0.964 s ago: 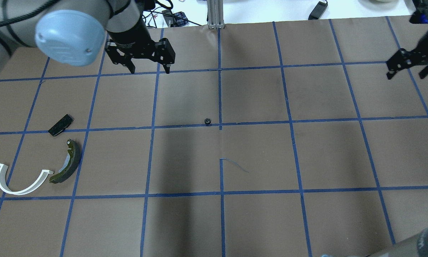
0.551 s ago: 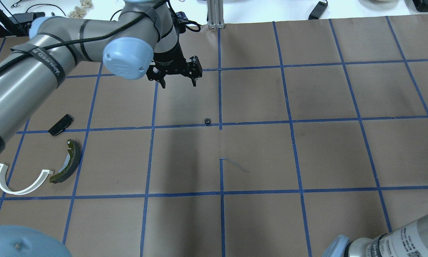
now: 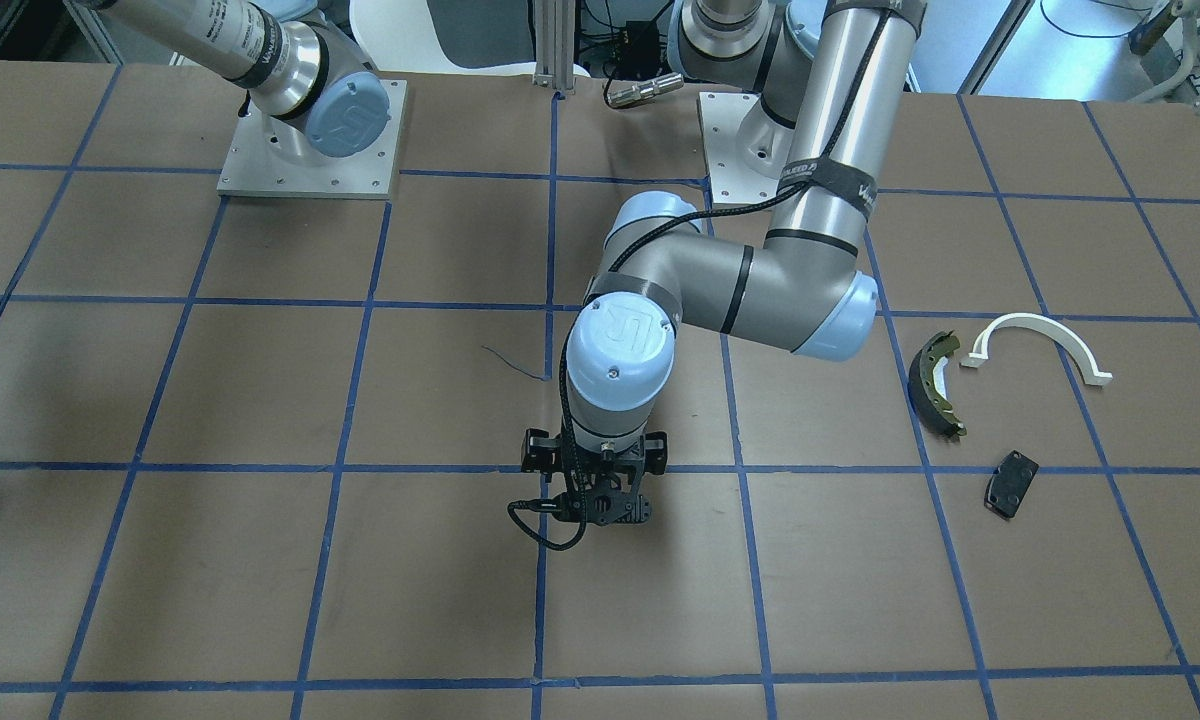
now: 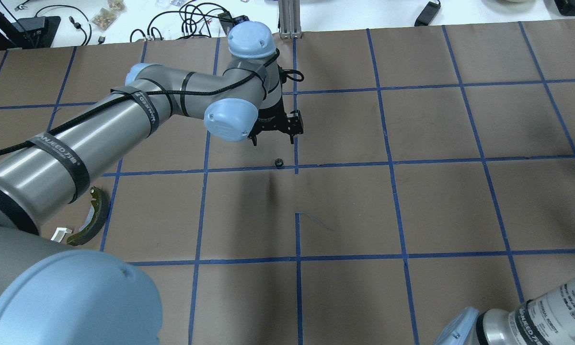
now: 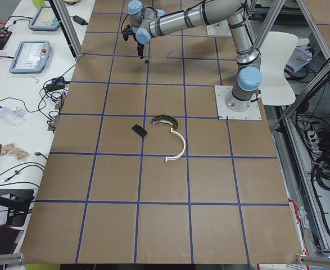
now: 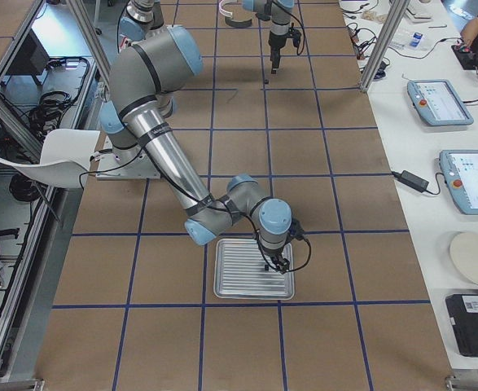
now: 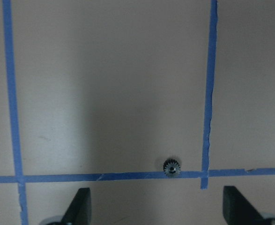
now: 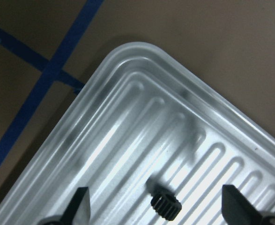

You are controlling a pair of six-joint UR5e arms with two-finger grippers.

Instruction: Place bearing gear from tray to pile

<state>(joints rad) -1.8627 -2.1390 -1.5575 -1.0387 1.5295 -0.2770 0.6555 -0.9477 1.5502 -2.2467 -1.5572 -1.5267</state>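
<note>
A small black bearing gear [image 8: 165, 206] lies in the ribbed metal tray [image 8: 128, 117], between the fingers of my open right gripper [image 8: 157, 208], which hangs just above it; the exterior right view also shows this gripper [image 6: 271, 262] over the tray [image 6: 239, 281]. A second small gear [image 4: 278, 163] sits on the table at a tape crossing. My left gripper [image 4: 273, 141] is open and empty just beyond it, and the left wrist view shows that gear [image 7: 173, 167] ahead of the fingertips. The pile holds a brake shoe [image 3: 935, 382], a white arc [image 3: 1040, 340] and a dark pad plate [image 3: 1010, 483].
Brown paper with a blue tape grid covers the table [image 4: 412, 201]. The left arm [image 4: 124, 124] stretches over the pile in the overhead view and hides most of it. An aluminium post [image 4: 287, 19] and cables [image 4: 191, 14] stand at the far edge.
My left arm has swung right and come down close to the gear on the table. My right gripper has left the overhead view's top right corner.
</note>
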